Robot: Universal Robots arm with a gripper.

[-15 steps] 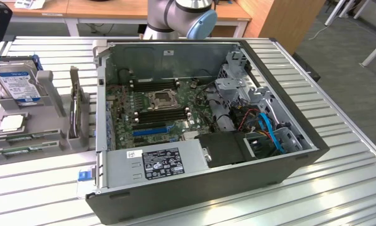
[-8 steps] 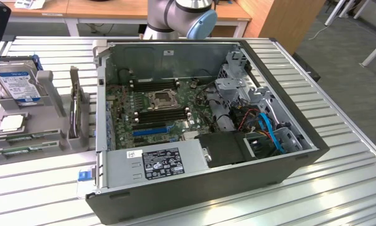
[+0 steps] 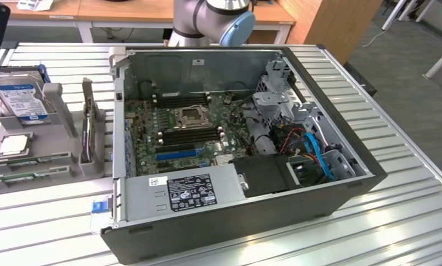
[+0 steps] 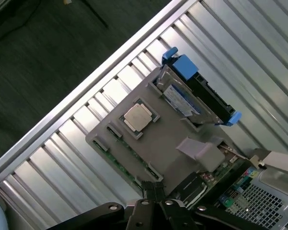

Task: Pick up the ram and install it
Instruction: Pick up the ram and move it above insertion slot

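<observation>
A: Where's the ram rn?

B: Outside the PC. The ram, a long thin green circuit-board stick (image 3: 18, 178), stands on its long edge in the grey plastic holder tray (image 3: 55, 145) on the slatted metal counter (image 3: 398, 233). It's at the tray edge nearest the exterior cam. A 2nd green stick (image 3: 32, 161) stands just beside it, parallel.

A: And the hand?

B: Your black 2-finger hand (image 4: 153, 191) is clenched, tips pressed together w/ nothing between them. The wrist cam shows it over the tray's rim, near a green stick. You can't tell from here if it touches.

A: What else is in the tray?

B: A square silver CPU chip (image 3: 14, 145) lies flat in its recess. A hard drive w/ a blue-white label (image 3: 21, 97) stands farther back. A larger green expansion card (image 3: 88, 127) stands on edge on the side twd the case.

A: The case?

B: The open black tower case (image 3: 339, 205) lies on its side, on the exterior view's right of the tray. You can see the green motherboard (image 3: 147, 138) w/ black memory slots (image 3: 191, 134) on both sides of the CPU socket (image 3: 188, 116). The blue slots (image 3: 178, 151) sit nearer the grey power supply (image 3: 191, 191).
</observation>
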